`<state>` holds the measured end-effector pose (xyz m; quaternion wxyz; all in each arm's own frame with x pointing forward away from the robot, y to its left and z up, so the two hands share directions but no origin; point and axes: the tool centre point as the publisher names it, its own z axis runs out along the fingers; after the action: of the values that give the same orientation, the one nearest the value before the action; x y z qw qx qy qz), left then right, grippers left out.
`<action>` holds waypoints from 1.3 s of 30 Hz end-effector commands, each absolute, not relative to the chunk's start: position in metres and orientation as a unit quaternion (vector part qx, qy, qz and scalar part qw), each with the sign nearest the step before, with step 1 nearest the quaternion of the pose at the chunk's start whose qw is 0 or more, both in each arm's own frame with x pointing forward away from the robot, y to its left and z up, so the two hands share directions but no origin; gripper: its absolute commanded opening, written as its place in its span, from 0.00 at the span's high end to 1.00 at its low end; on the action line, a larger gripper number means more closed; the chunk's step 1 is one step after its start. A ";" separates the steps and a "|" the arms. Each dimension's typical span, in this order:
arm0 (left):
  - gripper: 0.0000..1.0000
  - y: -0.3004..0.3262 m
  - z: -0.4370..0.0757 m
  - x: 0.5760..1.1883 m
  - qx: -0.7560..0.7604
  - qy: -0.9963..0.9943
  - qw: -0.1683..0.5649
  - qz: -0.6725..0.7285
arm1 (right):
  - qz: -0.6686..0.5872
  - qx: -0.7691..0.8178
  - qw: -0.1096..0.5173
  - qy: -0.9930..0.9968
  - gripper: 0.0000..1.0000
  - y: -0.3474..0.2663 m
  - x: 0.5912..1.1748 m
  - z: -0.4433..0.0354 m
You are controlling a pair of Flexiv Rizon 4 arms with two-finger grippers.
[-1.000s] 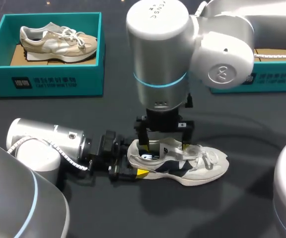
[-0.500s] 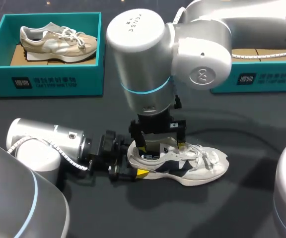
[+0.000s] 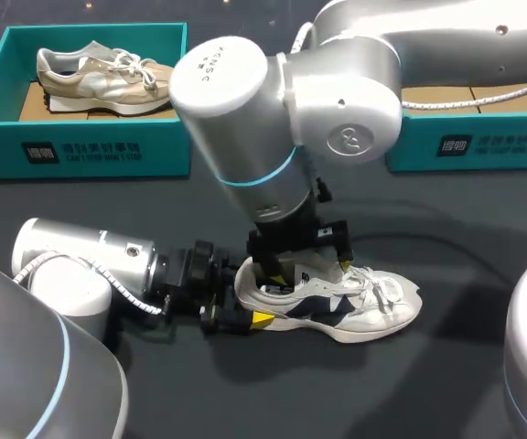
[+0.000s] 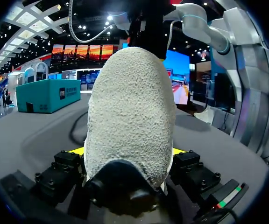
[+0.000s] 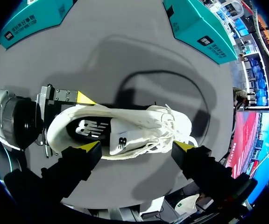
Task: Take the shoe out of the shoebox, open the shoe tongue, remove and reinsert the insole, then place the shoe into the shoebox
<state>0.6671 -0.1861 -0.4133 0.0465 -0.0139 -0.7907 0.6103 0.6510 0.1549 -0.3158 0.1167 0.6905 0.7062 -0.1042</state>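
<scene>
A white and navy shoe point(image 3: 373, 311) stands upright on the dark table, toe to the right. My left gripper point(image 3: 245, 299) lies low on the table at the heel, with a finger against each side of it. In the left wrist view the heel point(image 4: 130, 112) fills the gap between the fingers. My right gripper point(image 3: 307, 267) hangs open just above the shoe's opening. In the right wrist view its yellow tips point(image 5: 90, 145) stand wide apart over the shoe point(image 5: 139, 119). The tongue point(image 5: 120, 140) and the insole point(image 5: 85, 127) show below them.
A teal shoebox point(image 3: 94, 151) at the back left holds a beige shoe point(image 3: 108, 75). A second teal box point(image 3: 474, 142) stands at the back right. A cable's shadow point(image 3: 428, 245) curves over the table behind the white shoe.
My right arm has swung and tilted to the left while its gripper stayed over the shoe's opening, slightly turned. The left gripper and the shoe have not moved.
</scene>
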 end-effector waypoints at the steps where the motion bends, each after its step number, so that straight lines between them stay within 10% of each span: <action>1: 1.00 -0.188 -0.416 0.669 -0.013 -0.792 0.045 0.609 | -0.152 0.730 0.192 0.638 0.00 0.162 0.644 -0.327; 39: 1.00 -0.188 -0.416 0.669 -0.013 -0.792 0.045 0.609 | -0.146 0.762 0.246 0.580 0.00 0.129 0.645 -0.350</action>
<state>0.6670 -0.1862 -0.4132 0.0465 -0.0140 -0.7907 0.6103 0.6526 0.1265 -0.3507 0.1999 0.6377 0.7206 -0.1845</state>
